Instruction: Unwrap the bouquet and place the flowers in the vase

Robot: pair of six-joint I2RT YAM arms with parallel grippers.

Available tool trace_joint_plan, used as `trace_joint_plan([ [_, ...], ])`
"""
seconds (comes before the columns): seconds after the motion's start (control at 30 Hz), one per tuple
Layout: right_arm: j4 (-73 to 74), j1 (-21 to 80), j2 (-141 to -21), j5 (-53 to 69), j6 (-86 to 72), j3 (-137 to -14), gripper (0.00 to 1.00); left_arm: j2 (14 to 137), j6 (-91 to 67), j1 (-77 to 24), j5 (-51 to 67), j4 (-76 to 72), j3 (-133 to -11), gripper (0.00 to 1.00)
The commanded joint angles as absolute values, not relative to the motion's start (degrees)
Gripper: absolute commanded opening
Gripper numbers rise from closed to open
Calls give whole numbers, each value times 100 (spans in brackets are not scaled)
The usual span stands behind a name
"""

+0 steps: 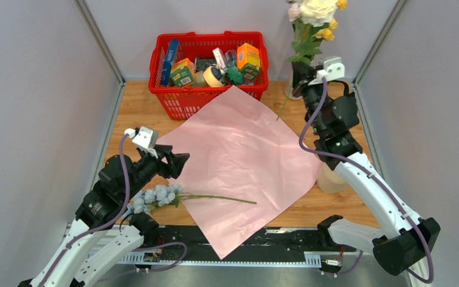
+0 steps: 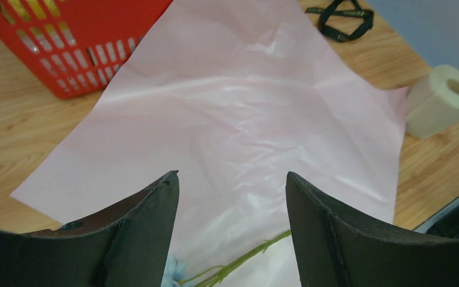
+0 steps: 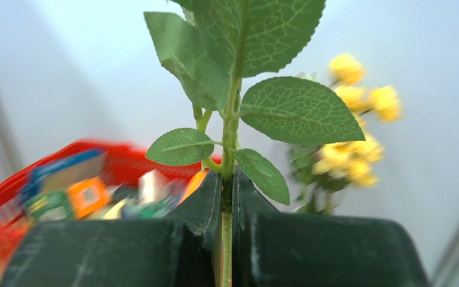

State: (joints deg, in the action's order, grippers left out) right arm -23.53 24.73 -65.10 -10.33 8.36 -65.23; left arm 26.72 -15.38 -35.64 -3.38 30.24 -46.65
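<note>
The bouquet's pink paper (image 1: 245, 155) (image 2: 233, 107) lies unfolded flat on the wooden table. A light blue flower (image 1: 155, 196) (image 2: 172, 272) lies at the paper's near left edge, its green stem (image 1: 227, 198) across the sheet. My left gripper (image 1: 184, 162) (image 2: 232, 174) hovers open well above that stem, holding nothing. My right gripper (image 1: 302, 81) (image 3: 227, 176) is raised at the back right, shut on a leafy stem (image 3: 229, 128) with a pale bloom (image 1: 317, 9) on top. Yellow flowers (image 1: 326, 33) (image 3: 358, 119) stand behind it. A beige roll (image 1: 331, 181) (image 2: 439, 101) sits by the paper's right corner, partly hidden by my right arm.
A red basket (image 1: 209, 101) (image 2: 89, 66) of groceries stands at the back, touching the paper's far corner. A black ribbon (image 2: 340, 21) lies on the wood beyond the paper. Grey walls close in the left, right and back sides.
</note>
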Motion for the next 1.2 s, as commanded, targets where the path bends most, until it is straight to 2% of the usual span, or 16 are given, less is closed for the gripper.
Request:
trace_joint_plan([
  [0.0, -3840, 1426, -7153, -1231, 608, -7030, 0, 2339, -1317, -3560, -843, 2788, -4053, 74],
  [0.13, -4069, 731, -7882, -1143, 36, -7619, 0, 2057, -1353, -3560, -1317, 2751, -4007, 73],
  [0.37, -4737, 273, -9042, -1081, -377, -8322, 0, 1678, -1371, -3568, -1573, 2707, -3823, 74],
  [0.57, -4562, 167, -10027, -958, -519, -9578, 0, 1846, -1389, -3560, -1661, 2909, -4017, 73],
  [0.87, -4361, 149, -11179, -817, -123, -10809, 0, 1863, -1371, -3560, -1819, 2900, -3999, 73],
  [1.03, -4447, 158, -11355, -730, -71, -10442, 0, 1960, -1371, -3560, -1854, 2918, -4025, 73],
  [1.17, -3983, 167, -11654, -686, 184, -10608, 0, 2039, -1380, -3560, -1811, 2953, -4034, 73],
])
